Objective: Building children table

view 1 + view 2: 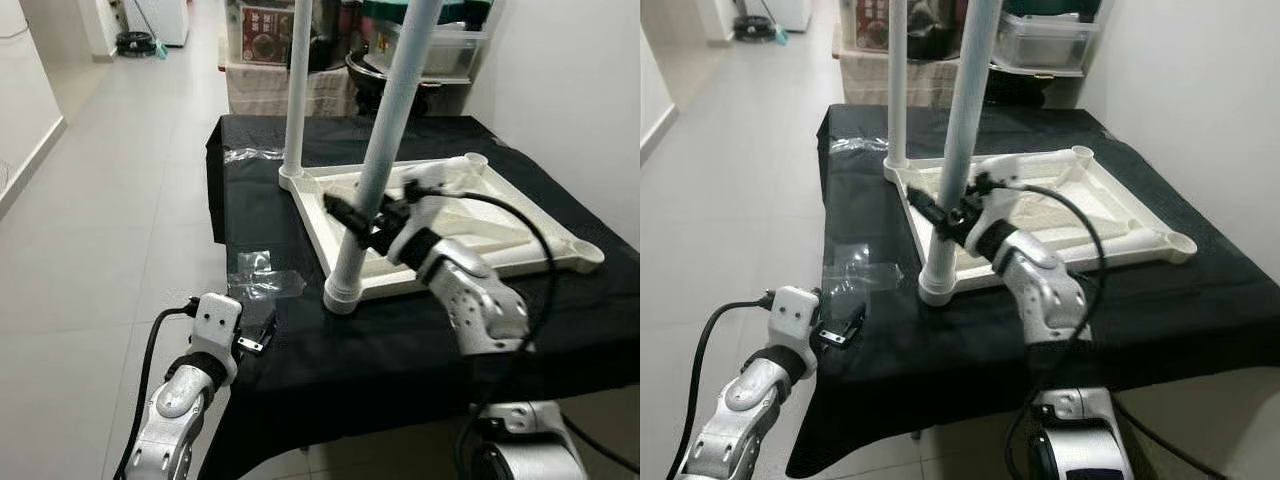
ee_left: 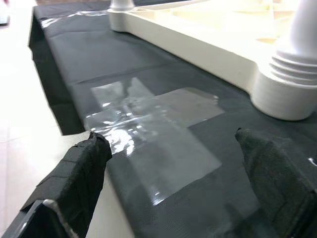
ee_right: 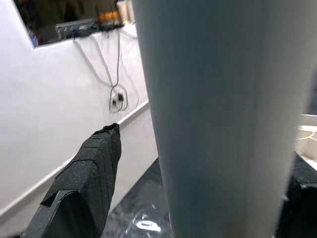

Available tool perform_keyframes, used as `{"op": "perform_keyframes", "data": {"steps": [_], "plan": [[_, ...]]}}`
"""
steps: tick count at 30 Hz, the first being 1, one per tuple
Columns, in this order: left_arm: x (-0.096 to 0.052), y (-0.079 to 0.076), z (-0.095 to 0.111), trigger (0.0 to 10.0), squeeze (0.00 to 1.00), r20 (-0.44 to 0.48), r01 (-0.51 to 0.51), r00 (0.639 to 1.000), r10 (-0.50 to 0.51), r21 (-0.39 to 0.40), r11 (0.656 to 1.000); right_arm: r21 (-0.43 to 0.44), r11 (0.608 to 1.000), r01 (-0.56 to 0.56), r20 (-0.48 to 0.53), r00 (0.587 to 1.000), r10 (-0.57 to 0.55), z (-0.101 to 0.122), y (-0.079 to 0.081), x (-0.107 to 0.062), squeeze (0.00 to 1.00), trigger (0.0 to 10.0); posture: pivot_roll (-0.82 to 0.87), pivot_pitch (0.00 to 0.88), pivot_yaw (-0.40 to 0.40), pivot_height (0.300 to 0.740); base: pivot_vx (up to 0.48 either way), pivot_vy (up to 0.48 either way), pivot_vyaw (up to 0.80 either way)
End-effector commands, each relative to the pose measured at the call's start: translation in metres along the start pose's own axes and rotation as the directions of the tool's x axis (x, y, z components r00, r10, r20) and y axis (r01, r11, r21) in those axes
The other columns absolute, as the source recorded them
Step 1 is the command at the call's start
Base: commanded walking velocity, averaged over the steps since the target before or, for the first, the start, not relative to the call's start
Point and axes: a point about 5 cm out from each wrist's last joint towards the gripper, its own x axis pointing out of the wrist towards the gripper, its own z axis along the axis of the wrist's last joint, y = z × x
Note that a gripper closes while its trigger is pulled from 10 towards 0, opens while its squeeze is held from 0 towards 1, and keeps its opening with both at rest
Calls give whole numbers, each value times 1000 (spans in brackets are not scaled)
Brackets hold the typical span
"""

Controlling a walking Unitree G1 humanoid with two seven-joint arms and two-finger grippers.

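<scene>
Our right gripper (image 1: 362, 225) is open around the near-corner leg (image 1: 383, 150) of the tabletop (image 1: 480, 225); left gripper (image 2: 173, 163), fingers apart, at the table's (image 1: 300, 340) near-left edge.

Silver jointed arms, black cables; left claw (image 1: 258, 338), right claw (image 1: 352, 222) black-fingered.

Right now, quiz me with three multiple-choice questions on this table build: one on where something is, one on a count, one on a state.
1. Where is the clear plastic wrap?
A. on the black cloth beside the tabletop
B. on the floor
C. inside the tabletop

2. How many legs stand in the white tabletop?
A. one
B. two
C. four

3. The right gripper is:
A. hanging idle
B. around the near leg
C. on the floor

Answers: 1 A, it lies near the cloth's edge. 2 B, two upright posts. 3 B, its fingers flank that leg.
</scene>
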Motion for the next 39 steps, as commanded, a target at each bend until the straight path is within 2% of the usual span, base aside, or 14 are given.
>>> {"op": "perform_keyframes", "data": {"steps": [1,4,5,6,13,15,18,19,22,23,28,29,38,39], "plan": [[0,0,-1,10000,0,-1,-1,1000,1,9,1000,-6,998,-64,-32,997,64,-6,5,5,0,10000,58,0,-109,740,0,0,0],[-1,-1,-2,10000,0,-5,-1,1000,1,10,1000,-2,998,-65,-71,995,65,-13,7,7,0,10000,68,0,-114,740,0,0,0],[-2,-1,-3,10000,0,-6,-1,1000,1,11,1000,30,999,-41,-83,996,43,-17,7,8,0,2157,69,0,-116,740,0,0,0],[-2,-1,-3,10000,0,-7,-1,1000,1,11,1000,58,998,4,-103,995,2,-23,5,8,0,0,69,0,-116,740,0,0,0],[-1,-1,-3,10000,0,-6,0,1000,0,12,1000,28,895,445,-198,880,-431,-44,-27,1,0,0,69,0,-115,740,0,0,0],[-1,-1,-3,10000,0,-6,2,1000,-2,13,1000,0,596,803,-242,578,-779,-63,-44,-27,0,0,59,0,-110,740,0,0,0],[-1,-2,-3,10000,0,-6,5,1000,-5,12,1000,-1,491,871,-258,474,-842,-71,-40,-36,0,0,61,0,-106,740,0,0,0],[-1,-3,-3,10000,0,-6,10,1000,-9,11,1000,50,476,878,-269,471,-840,-75,-27,-34,0,10000,60,0,-104,740,0,0,0],[-1,-4,-3,10000,0,-6,14,1000,-14,10,1000,114,586,802,-201,596,-777,-66,-6,-22,0,10000,59,0,-103,740,0,0,0],[-1,-3,-3,10000,0,-6,14,1000,-14,11,1000,156,654,740,-131,672,-729,-56,2,-18,1000,10000,57,0,-103,740,0,0,0],[-1,0,-3,10000,0,-8,10,1000,-10,16,1000,225,783,580,-27,807,-591,-33,9,-8,1000,10000,53,0,-104,740,0,0,0],[-1,0,-2,10000,0,-6,9,1000,-9,14,1000,214,900,379,24,919,-393,-19,16,1,0,10000,52,0,-101,740,0,0,0],[2,-4,-3,10000,0,-4,18,1000,-18,10,1000,-46,993,-113,-54,992,110,4,-2,-2,0,10000,47,0,-101,740,0,0,0],[3,-5,-2,10000,0,-1,22,1000,-22,11,1000,-55,990,-128,-78,989,123,1,-4,2,0,2667,55,0,-106,740,0,0,0]]}}
